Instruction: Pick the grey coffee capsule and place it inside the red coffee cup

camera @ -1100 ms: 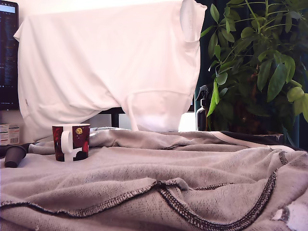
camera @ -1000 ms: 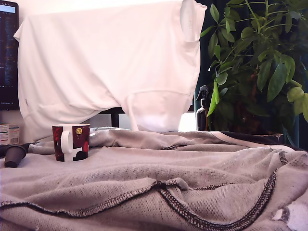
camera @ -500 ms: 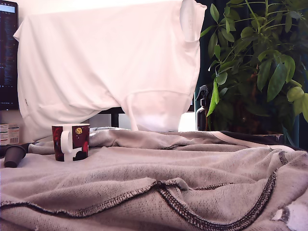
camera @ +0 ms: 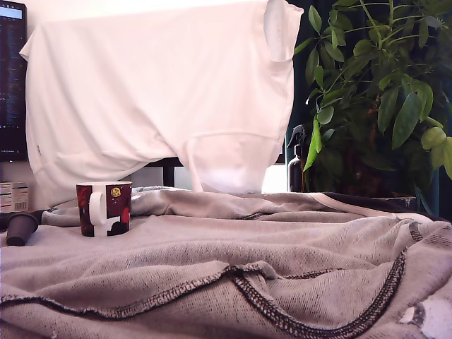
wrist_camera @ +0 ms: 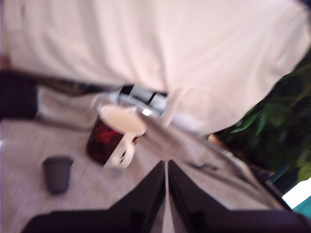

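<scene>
The red coffee cup point(camera: 104, 207) stands upright on grey cloth at the exterior view's left, its white handle facing the camera. The grey coffee capsule point(camera: 22, 227) sits just left of it, near the frame edge. In the blurred wrist view the cup point(wrist_camera: 112, 136) shows its white inside, and the capsule point(wrist_camera: 57, 174) stands apart from it, wide rim up. My gripper point(wrist_camera: 166, 167) shows only in the wrist view. Its two dark fingers are pressed almost together, with nothing between them, short of both objects. The arm is out of the exterior view.
A rumpled grey sweater point(camera: 233, 268) with dark stitched seams covers the whole surface. A white T-shirt point(camera: 162, 92) hangs behind it. A leafy plant point(camera: 381, 92) and a dark spray bottle point(camera: 297, 161) stand at the back right, a monitor point(camera: 12, 78) at the far left.
</scene>
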`<control>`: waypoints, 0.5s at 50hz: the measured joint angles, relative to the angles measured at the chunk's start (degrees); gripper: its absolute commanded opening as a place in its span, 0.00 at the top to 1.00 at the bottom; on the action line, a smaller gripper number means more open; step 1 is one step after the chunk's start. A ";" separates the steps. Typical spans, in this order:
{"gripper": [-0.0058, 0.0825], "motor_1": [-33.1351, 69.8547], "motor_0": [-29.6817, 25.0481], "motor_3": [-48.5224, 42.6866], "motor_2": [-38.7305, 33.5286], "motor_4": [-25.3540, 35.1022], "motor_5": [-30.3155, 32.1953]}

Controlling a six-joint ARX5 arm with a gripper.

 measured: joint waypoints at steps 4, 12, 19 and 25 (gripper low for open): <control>0.05 4.98 0.00 -0.52 2.91 -1.66 0.22; 0.06 17.27 0.00 -4.35 10.56 -3.63 0.72; 0.06 27.04 0.00 -8.59 16.83 -4.46 1.03; 0.06 34.77 0.00 -11.82 22.84 -4.79 1.40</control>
